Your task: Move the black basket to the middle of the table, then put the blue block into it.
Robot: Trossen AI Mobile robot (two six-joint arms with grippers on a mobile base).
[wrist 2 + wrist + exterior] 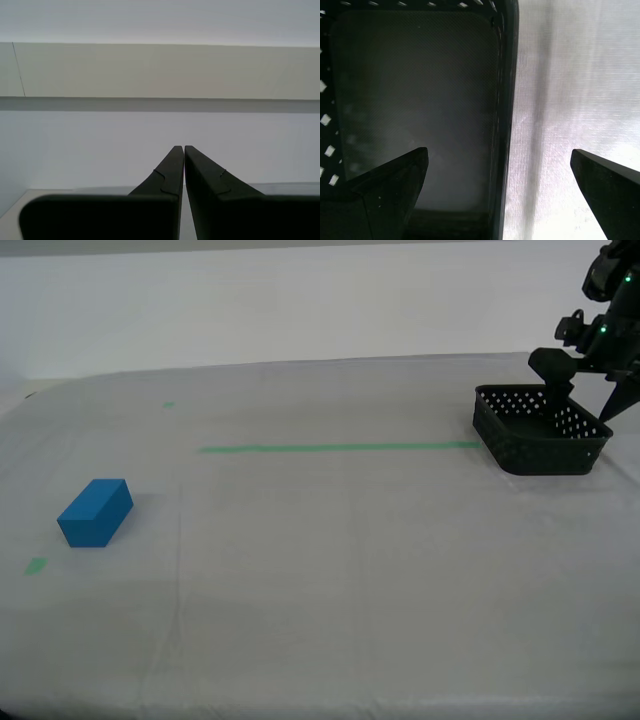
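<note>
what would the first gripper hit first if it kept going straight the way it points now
Most likely the black basket: my first gripper is open and straddles its wall, one finger over the inside, the other over the table.

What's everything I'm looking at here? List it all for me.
black basket: one, black, far end of the table on the exterior view's right, empty.
blue block: one, bright blue, lying near the exterior view's left.
table: one, whitish-grey cloth.
green tape line: one, green, running toward the basket.
green tape bits: two, green, near the block.
my first end effector: open, straddling a basket wall.
my second end effector: shut, facing a wall.
</note>
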